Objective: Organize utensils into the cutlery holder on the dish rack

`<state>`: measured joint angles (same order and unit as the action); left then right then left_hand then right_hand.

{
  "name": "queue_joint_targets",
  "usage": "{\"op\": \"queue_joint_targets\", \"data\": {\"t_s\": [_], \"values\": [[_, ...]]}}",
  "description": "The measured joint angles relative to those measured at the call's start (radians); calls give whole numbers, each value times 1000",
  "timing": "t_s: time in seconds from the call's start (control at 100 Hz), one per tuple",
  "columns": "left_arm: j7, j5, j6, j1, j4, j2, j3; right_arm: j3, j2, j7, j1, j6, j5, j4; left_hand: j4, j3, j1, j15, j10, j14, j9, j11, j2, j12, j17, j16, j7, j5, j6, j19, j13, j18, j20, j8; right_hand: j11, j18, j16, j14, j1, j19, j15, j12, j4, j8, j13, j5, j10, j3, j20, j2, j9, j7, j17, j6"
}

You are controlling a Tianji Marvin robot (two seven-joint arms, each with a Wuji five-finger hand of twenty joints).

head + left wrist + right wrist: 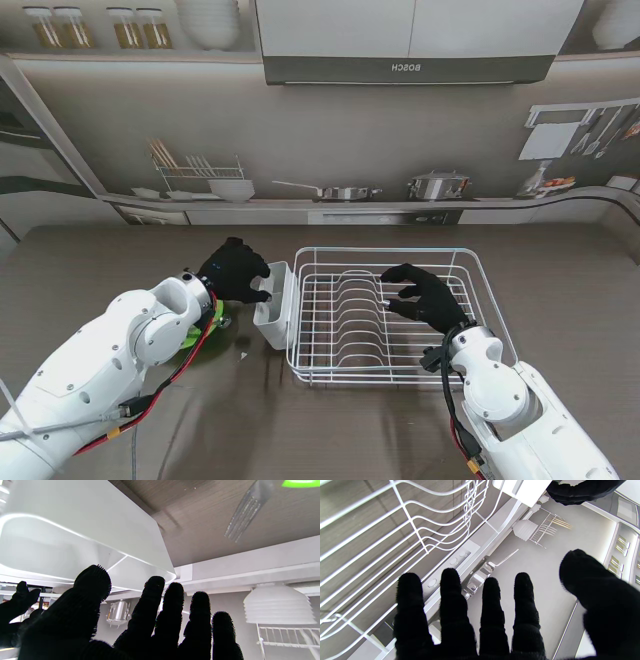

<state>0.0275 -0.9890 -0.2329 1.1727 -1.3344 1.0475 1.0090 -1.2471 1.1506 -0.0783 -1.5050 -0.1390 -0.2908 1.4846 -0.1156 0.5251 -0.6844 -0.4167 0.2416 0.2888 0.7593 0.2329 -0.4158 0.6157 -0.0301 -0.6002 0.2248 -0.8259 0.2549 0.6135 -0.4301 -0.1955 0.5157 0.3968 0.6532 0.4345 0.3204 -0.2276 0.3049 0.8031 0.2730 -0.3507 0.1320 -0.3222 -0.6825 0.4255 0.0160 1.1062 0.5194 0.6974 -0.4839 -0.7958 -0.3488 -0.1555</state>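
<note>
The left hand (234, 270), fingers spread and holding nothing, hovers at the white plastic cutlery holder (272, 305) hung on the left end of the white wire dish rack (400, 315). A silver metal fork (246, 511) beside a green plate lies on the worktop (120, 260) just left of the holder, its orientation uncertain. The right hand (425, 297), also open and empty, hovers over the rack, farther off.
</note>
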Motion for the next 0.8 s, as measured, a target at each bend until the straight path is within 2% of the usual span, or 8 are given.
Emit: {"op": "queue_joint_targets", "data": {"t_s": [0.1,0.13,0.45,0.57,0.8], "values": [[0,-12,0,30,-36,0,44,-1,0,0,0,0,0,0,0,-19,0,0,0,0,0,-1,0,-1,0,0,-3,1,0,0,0,0,1,-5,0,0,0,0,0,0,0,0,0,0,0,0,0,0,0,0,0,0,0,0],[0,-17,-1,40,-48,0,57,-1,0,0,0,0,0,0,19,-20,0,1,0,0,0,-2,0,-1,0,0,-3,1,0,0,0,0,1,-7,0,0,0,0,0,0,0,0,0,0,0,0,0,0,0,0,0,0,0,0],[2,-61,-6,138,-140,-1,192,1,0,1,-1,-1,-1,1,19,-20,0,1,0,0,0,-5,1,-13,0,4,-7,11,0,-1,0,0,3,-16,0,0,0,0,0,0,0,0,0,0,0,0,0,0,0,0,0,0,0,0],[5,-91,-6,167,-155,-4,233,2,0,2,-1,-1,-1,1,19,-20,0,1,0,0,0,-5,1,-13,0,4,-7,11,0,-1,0,0,4,-23,0,0,0,0,0,0,0,0,0,0,0,0,0,0,0,0,0,0,0,0],[22,-95,-13,185,-146,-12,283,3,0,3,-1,-2,0,1,19,-20,0,4,6,0,0,-18,1,-28,0,4,-28,24,20,-17,0,0,6,-40,0,0,0,0,0,0,0,0,0,0,0,0,0,0,0,0,0,0,0,0]]}}
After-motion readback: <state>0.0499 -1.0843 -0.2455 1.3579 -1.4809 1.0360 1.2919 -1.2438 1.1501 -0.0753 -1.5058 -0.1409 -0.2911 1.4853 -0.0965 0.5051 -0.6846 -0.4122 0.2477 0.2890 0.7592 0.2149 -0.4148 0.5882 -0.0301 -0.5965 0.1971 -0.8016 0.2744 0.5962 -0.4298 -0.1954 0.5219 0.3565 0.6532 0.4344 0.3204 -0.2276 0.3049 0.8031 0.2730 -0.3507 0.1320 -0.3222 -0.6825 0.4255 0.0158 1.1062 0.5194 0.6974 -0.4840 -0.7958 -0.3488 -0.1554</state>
